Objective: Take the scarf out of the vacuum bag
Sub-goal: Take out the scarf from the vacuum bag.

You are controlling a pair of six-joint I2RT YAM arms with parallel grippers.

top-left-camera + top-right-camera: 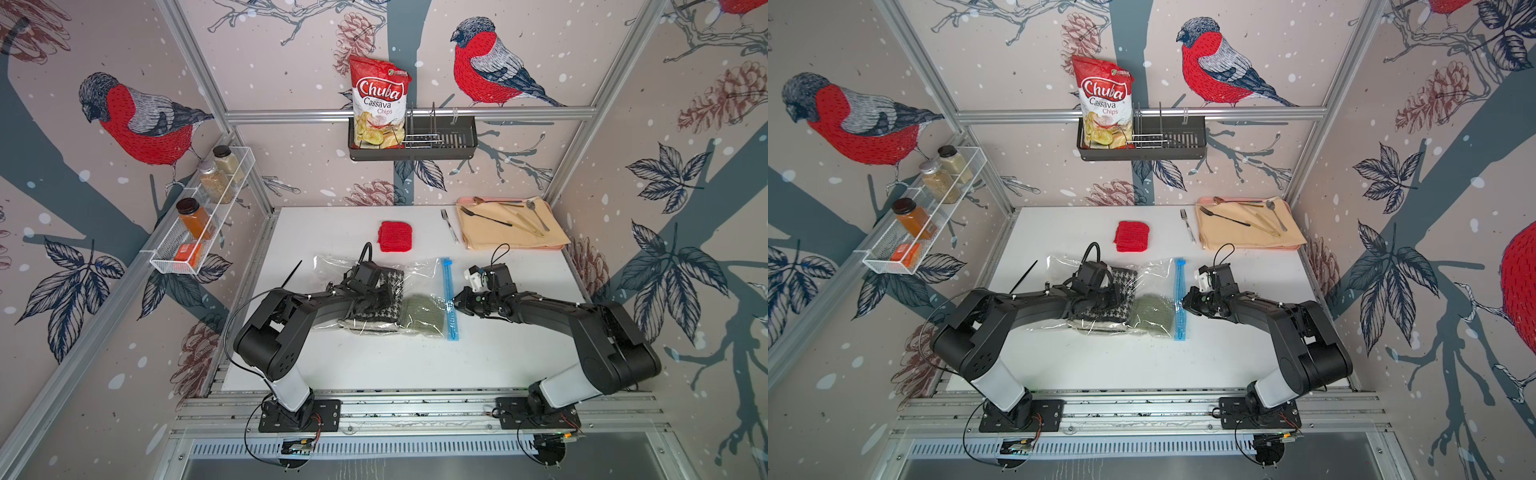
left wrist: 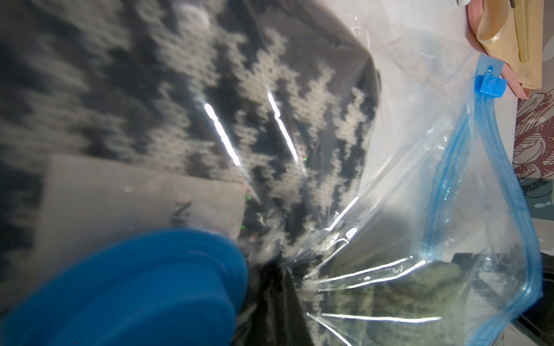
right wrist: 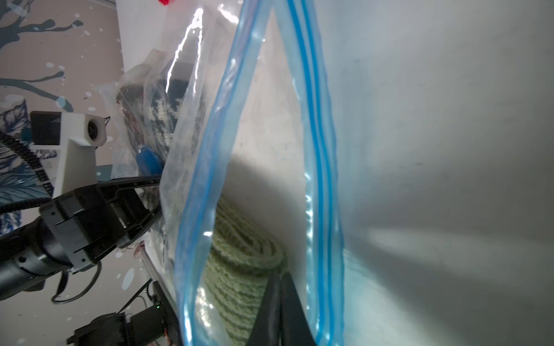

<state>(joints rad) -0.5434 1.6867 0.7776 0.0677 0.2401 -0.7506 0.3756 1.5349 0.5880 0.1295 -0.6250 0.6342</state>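
I see the woven houndstooth scarf (image 1: 374,322) lying flat-folded inside the crinkly clear vacuum bag (image 1: 419,274), beside a ribbed olive knit (image 1: 419,318). My left gripper (image 2: 277,275) pinches the glossy film by the round blue valve cap (image 2: 135,284). The right gripper (image 3: 279,287), its claw closed, sits in the bag's gaping mouth by the blue zip strip (image 1: 448,299).
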